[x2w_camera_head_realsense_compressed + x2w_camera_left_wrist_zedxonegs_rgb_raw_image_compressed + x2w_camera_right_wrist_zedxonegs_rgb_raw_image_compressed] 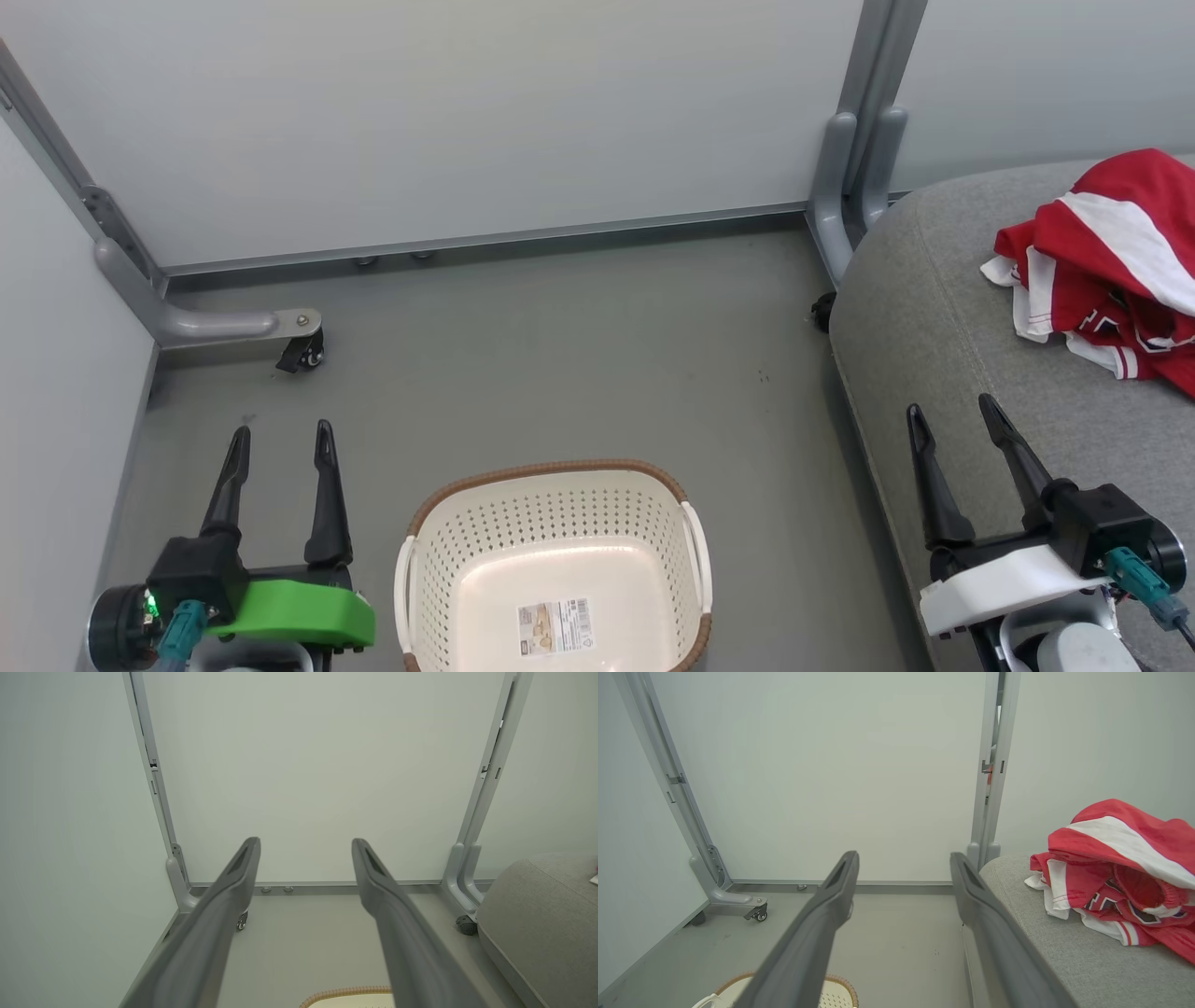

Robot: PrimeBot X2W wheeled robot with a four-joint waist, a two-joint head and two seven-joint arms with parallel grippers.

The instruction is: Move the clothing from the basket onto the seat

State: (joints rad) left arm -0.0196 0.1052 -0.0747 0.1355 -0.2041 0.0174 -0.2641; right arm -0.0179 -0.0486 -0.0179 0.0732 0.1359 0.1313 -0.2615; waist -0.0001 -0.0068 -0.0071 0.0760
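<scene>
I read left gripper (pixel 282 429) jaws apart, above open grey floor (pixel 560 336) | cream perforated plastic basket (pixel 551 465) with brown woven rim between both grippers, floor beyond | right gripper (pixel 951 404) jaws apart over rounded edge of grey fabric seat (pixel 934 308) | red-and-white clothing (pixel 1111 252) heaped on seat.

We can read nothing outright. We see a barcode sticker (pixel 555 625) on the bottom of the basket (pixel 551 469), its print too small to make out. The dark, white-edged numerals (pixel 1106 324) on the crumpled clothing (pixel 1074 233) are folded beyond reading.
</scene>
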